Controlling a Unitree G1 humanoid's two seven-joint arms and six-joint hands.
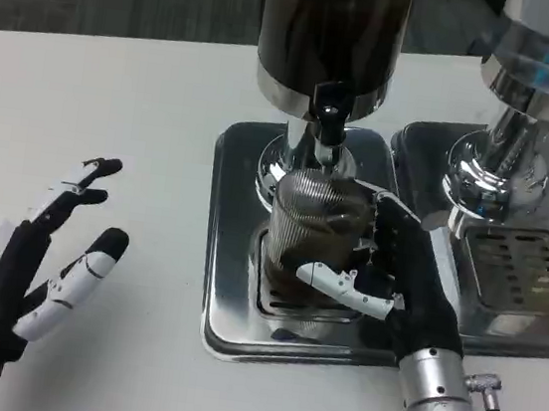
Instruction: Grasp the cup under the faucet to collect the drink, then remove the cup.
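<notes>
White tabletop point(127, 97) runs across the scene, and on it sits the steel drip tray point(228, 260) beneath our dark drink dispenser point(331, 32). We have our right hand point(397, 271) wrapped around the ribbed glass cup point(307, 225): the palm presses the cup's right flank while the thumb crosses in front of its lower wall, so the cup sits directly to the left of the palm, inside the grasp. It stands upright on the tray's grate with its long axis vertical, and its mouth lies straight under the faucet point(328, 122), with dark liquid showing inside; how full it is we cannot read exactly. Our left hand point(33, 256) hovers well apart above the table to the far left, fingers spread and holding nothing, so the right hand is plainly the nearer one, and the only one engaged. What we judge matters for the coming move is the stack above the grasp: the faucet hangs close over the rim, so the cup probably cannot rise straight up. We would draw it toward us, back along the forearm's line, keeping it upright to avoid a spill. A second dispenser point(526, 116) stands just beyond the back of our right hand.
</notes>
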